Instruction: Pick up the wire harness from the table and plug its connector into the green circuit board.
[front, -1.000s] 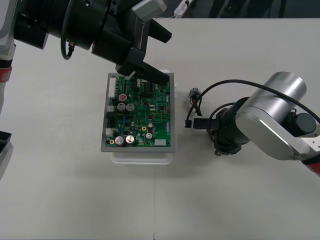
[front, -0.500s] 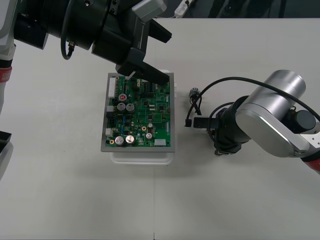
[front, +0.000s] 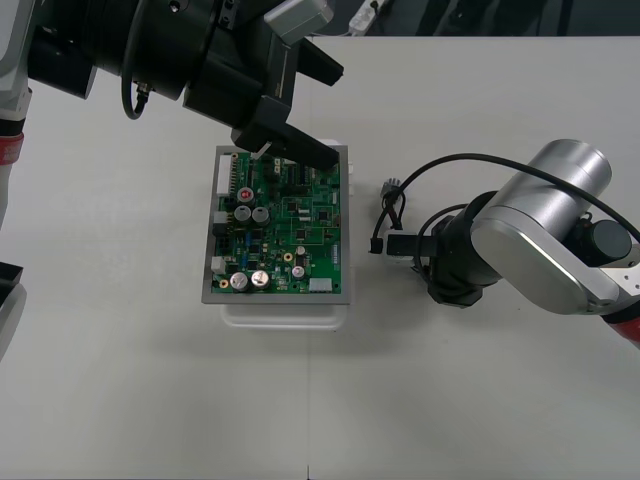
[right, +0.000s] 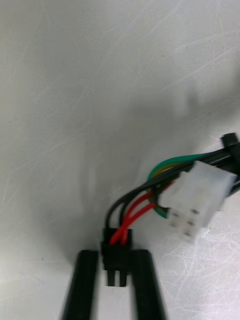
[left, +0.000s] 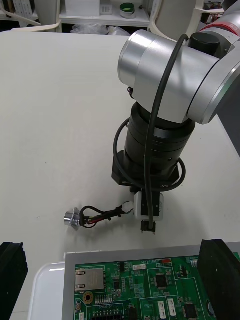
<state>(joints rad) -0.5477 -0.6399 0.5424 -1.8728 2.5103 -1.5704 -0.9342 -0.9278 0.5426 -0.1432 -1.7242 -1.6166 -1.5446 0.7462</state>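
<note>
Right hand closed on the black plug of the wire harness, fingers pinching its two sides. Red, black and green wires curl out past a white connector block. Harness sits just right of the green circuit board, its metal socket resting on the desk. Left hand hovers over the board's far edge, fingers spread wide. Judged light and limp: the wires will flop and the socket will drag behind. The plug is stiff, small and likely slippery. Hold its body squarely, never the wires.
</note>
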